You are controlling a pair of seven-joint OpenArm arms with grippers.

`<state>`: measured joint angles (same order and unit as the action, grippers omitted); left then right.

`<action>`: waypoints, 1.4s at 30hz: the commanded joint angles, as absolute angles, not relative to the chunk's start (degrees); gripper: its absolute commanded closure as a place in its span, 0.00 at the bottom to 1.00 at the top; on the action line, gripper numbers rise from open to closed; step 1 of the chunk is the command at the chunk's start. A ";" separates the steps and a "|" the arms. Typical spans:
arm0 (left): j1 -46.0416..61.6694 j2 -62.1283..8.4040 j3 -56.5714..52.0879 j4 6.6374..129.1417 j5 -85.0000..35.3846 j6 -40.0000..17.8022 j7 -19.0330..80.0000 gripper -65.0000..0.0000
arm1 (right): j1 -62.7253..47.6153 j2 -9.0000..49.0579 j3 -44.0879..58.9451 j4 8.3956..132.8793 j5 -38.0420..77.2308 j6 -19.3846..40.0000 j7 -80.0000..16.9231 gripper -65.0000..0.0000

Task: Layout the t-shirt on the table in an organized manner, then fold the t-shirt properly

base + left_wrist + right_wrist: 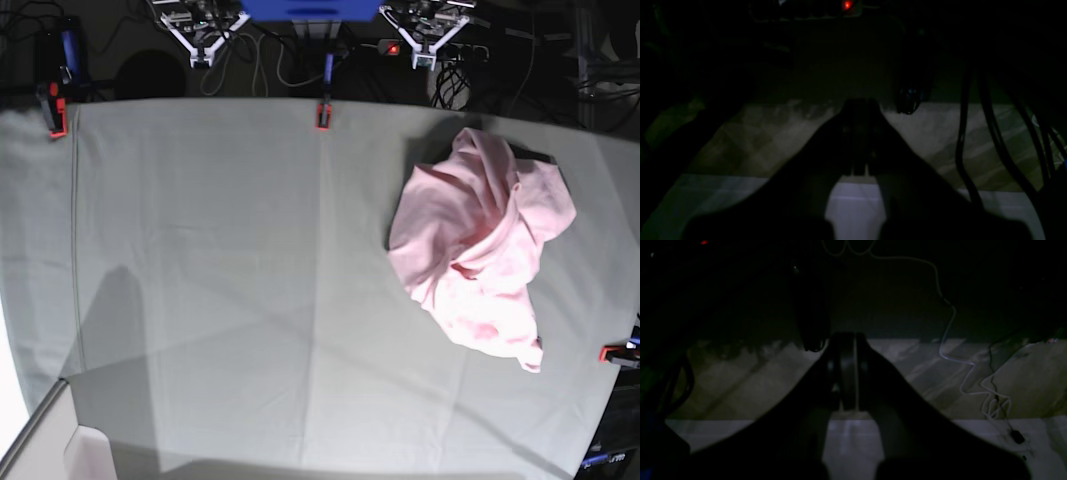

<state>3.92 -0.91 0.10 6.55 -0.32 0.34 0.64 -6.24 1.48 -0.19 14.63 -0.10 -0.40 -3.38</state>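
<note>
t-shirt [480, 250] lies in a crumpled pink heap on the desk [220, 260], well to the side of the red clamp [323, 114] at the far edge's middle. nothing of the task looks done: it is not spread flat, sleeves and hem are lost in the bunched folds, no fold is made. left claw [858, 133] and right claw [847, 370] both show pinched shut and empty in their dark wrist views, parked beyond that clamp, well apart from the t-shirt. laying out and all folding remain.
</note>
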 commanded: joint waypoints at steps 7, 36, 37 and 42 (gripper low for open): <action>4.00 -0.84 0.13 6.73 -0.40 0.48 0.40 1.00 | -6.46 1.71 -0.31 14.90 0.13 0.48 -2.95 1.00; 42.33 -6.73 -0.04 69.49 -0.48 0.57 0.57 1.00 | -48.66 5.67 0.13 86.73 0.31 0.57 -4.53 1.00; 43.91 -6.73 -0.04 73.36 -0.48 0.57 0.57 1.00 | -49.54 5.76 0.13 89.80 0.31 0.57 -5.41 1.00; 50.33 -6.73 -0.04 89.54 -0.48 0.66 0.57 1.00 | -51.82 5.67 0.13 104.57 0.31 0.57 -11.65 1.00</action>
